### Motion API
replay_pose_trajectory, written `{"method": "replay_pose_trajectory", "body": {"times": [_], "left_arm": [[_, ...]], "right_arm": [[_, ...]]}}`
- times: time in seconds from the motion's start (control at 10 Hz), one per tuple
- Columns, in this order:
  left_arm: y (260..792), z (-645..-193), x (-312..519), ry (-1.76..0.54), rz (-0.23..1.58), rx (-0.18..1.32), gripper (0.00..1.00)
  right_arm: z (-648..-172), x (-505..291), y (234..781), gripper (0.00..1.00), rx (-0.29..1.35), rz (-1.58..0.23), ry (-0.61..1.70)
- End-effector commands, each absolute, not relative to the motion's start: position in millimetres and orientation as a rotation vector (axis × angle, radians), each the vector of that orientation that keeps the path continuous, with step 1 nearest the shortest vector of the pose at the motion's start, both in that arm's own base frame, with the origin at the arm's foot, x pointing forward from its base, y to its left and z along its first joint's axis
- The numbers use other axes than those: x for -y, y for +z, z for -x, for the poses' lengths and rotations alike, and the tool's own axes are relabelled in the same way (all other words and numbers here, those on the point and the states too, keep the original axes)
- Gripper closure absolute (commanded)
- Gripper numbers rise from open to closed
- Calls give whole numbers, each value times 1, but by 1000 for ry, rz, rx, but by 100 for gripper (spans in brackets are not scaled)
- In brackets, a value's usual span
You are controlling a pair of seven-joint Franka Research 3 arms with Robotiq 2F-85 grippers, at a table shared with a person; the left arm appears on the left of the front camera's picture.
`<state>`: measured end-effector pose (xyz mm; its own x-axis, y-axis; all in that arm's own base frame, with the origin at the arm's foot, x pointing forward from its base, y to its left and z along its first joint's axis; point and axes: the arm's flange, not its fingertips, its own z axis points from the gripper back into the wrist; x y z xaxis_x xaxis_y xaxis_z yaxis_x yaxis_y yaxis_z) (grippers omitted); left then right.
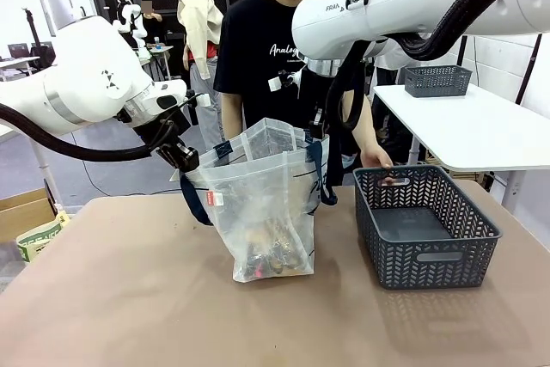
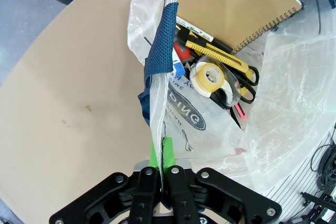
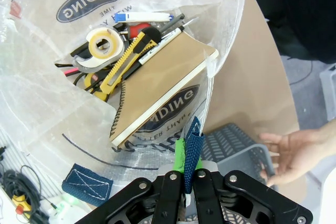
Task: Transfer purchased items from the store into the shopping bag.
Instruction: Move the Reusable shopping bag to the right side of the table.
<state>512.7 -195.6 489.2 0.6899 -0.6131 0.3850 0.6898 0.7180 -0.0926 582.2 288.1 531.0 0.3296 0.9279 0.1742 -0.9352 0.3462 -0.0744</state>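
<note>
Front view takes in a tan-brown worktop (image 1: pixel 103 298) in an open workshop room, with a white table (image 1: pixel 481 126) carrying a second grey basket (image 1: pixel 436 80) at 2 o'clock behind it and a cardboard box (image 1: pixel 21 212) on the floor at 9 o'clock. At the worktop's middle stands the shopping bag (image 1: pixel 258 204), translucent plastic with a navy oval logo, its mouth held wide. The left claw (image 1: pixel 176 154) is at the bag's 10 o'clock rim, its green pads (image 2: pixel 167 153) pinched flat on the plastic edge just beside a navy strap (image 2: pixel 163 40). The right claw (image 1: pixel 316 131) is at the 1 o'clock rim, closed on the other strap (image 3: pixel 193 145). The purchased items (image 1: pixel 273 257) lie in the bag's bottom: a tan spiral notebook (image 2: pixel 236 9), a tape roll (image 2: pixel 210 77), a yellow utility knife (image 2: pixel 215 56), scissors (image 2: pixel 251 77) and a pen (image 3: pixel 142 17). The store (image 1: pixel 430 247), a dark grey slotted basket, sits just beside the bag at its 3 o'clock, with a person's hand (image 1: pixel 378 159) on its far rim.
</note>
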Motion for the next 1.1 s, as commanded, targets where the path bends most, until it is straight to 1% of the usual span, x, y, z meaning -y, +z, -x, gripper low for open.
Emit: {"method": "replay_pose_trajectory", "body": {"times": [0.0, 1.0], "left_arm": [[489, -513, 195, -734, 239, 343, 100], [489, -513, 196, -736, 238, 342, 100]], "right_arm": [[-582, -288, 531, 100, 200, -42, 1218], [-582, -288, 531, 100, 200, -42, 1218]]}}
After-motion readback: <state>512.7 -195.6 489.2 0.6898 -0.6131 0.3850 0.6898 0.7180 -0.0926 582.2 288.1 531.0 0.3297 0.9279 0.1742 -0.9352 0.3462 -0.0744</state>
